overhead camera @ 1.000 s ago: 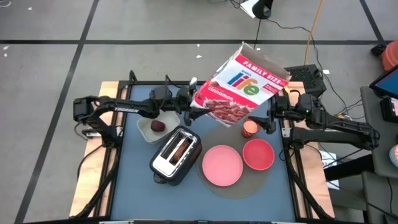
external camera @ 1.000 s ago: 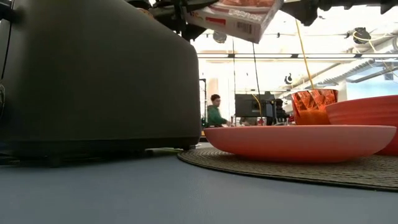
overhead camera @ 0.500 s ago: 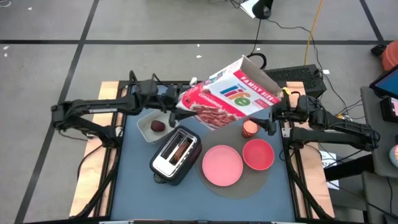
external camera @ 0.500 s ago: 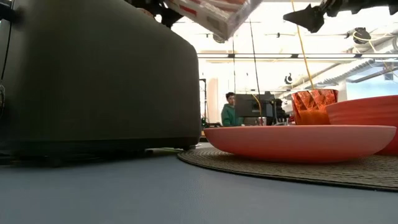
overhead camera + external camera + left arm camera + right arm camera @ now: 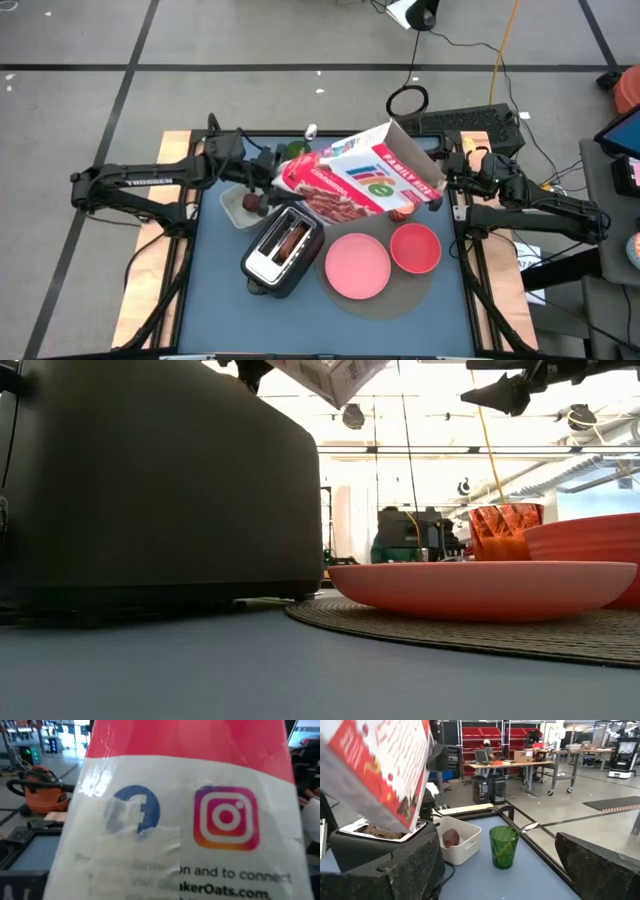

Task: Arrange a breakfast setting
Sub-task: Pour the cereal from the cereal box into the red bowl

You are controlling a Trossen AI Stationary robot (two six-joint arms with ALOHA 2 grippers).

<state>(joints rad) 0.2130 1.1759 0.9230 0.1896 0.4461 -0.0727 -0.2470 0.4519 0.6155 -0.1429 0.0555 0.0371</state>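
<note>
Looking down from the high view, I see the left gripper [image 5: 268, 172] pinching the bottom end of a cereal box [image 5: 358, 183], which hangs tilted over the back of the tabletop [image 5: 215, 290]. The right gripper [image 5: 447, 190] sits near the box's open top, fingers spread, holding nothing. The pink plate [image 5: 358, 265] and red bowl [image 5: 415, 248] sit side by side on a round mat [image 5: 395, 300]. The toaster [image 5: 283, 250] holds browned bread [image 5: 291, 237] in its slot. A dark red fruit [image 5: 254, 203] lies in the white container [image 5: 236, 214].

Low view: toaster wall [image 5: 160, 490] fills the left side; plate [image 5: 480, 588] on mat [image 5: 450, 630], bowl [image 5: 590, 550] behind it; orange-red cup [image 5: 505, 530] beyond.

Left wrist view: the box's printed panel [image 5: 185, 820] fills the frame; I cannot see the fingers here.

Right wrist view: fingers [image 5: 600, 865] wide apart; a green cup [image 5: 503, 846] stands beside the container [image 5: 460, 840] with the fruit [image 5: 451, 838] inside.
</note>
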